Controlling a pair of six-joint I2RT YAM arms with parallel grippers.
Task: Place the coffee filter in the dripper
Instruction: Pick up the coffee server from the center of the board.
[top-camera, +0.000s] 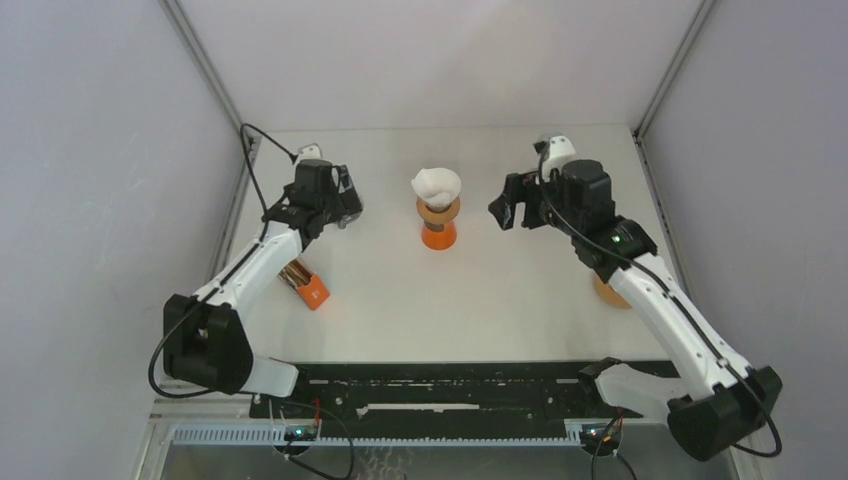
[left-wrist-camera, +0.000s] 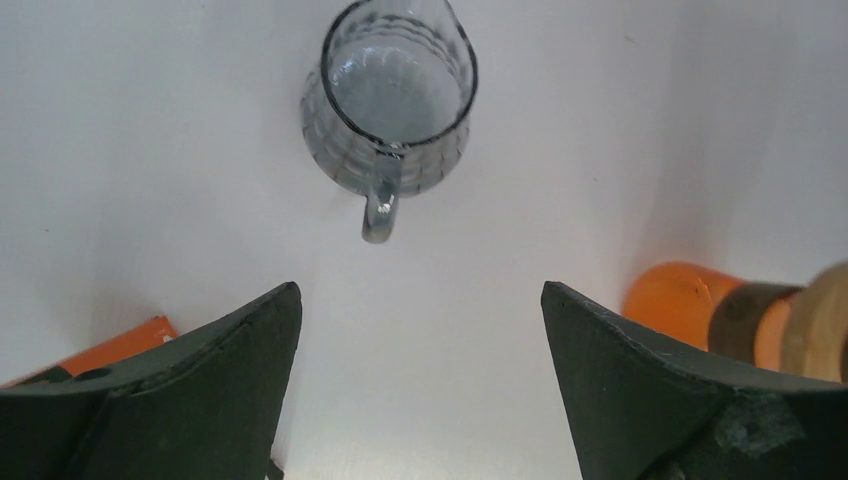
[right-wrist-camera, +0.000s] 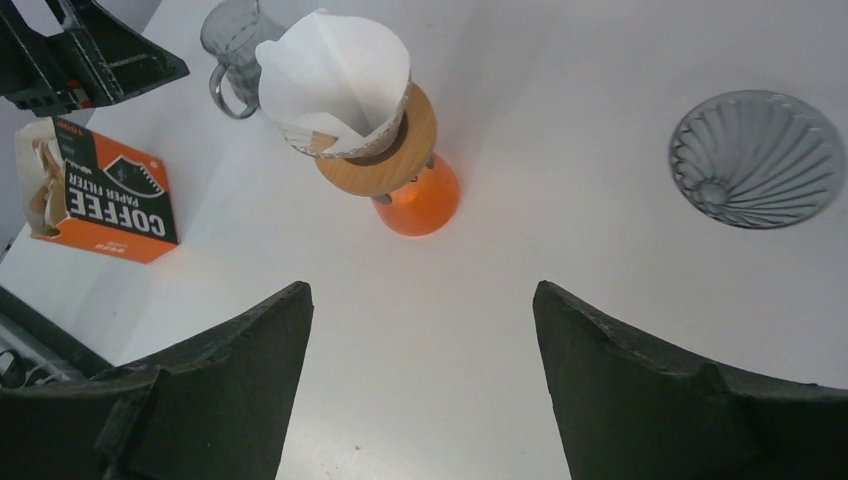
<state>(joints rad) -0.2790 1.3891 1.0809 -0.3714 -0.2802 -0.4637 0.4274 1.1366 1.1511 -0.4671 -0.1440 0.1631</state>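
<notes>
Coffee filter (right-wrist-camera: 335, 75): you find the white paper cone already sitting in the dripper, its open mouth up. It leans a little to one side, and its lower edge is tucked inside the wooden collar (right-wrist-camera: 405, 145).

Dripper (top-camera: 438, 234): it stands upright on its orange base in the middle of the worktop (top-camera: 500, 300), closer to the far edge than to the near one. It sits between your two arms and touches neither.

Left claw (top-camera: 346, 203): released, with the fingers spread wide and nothing between them. It hangs over the left half of the worktop, to the left of the dripper and apart from it.

Right claw (top-camera: 506, 211): released as well, with the fingers wide apart and empty. It hangs to the right of the dripper, at about the same depth as the left claw.

Glass pitcher (left-wrist-camera: 395, 95): it stands upright just ahead of your left claw's fingertips. Its handle points back at the claw.

Filter box (top-camera: 306, 284): the orange and black carton lies near the left edge, partly under your left arm.

Ribbed glass dish (right-wrist-camera: 755, 158): your right wrist view shows it lying flat on the worktop, well apart from the dripper.
</notes>
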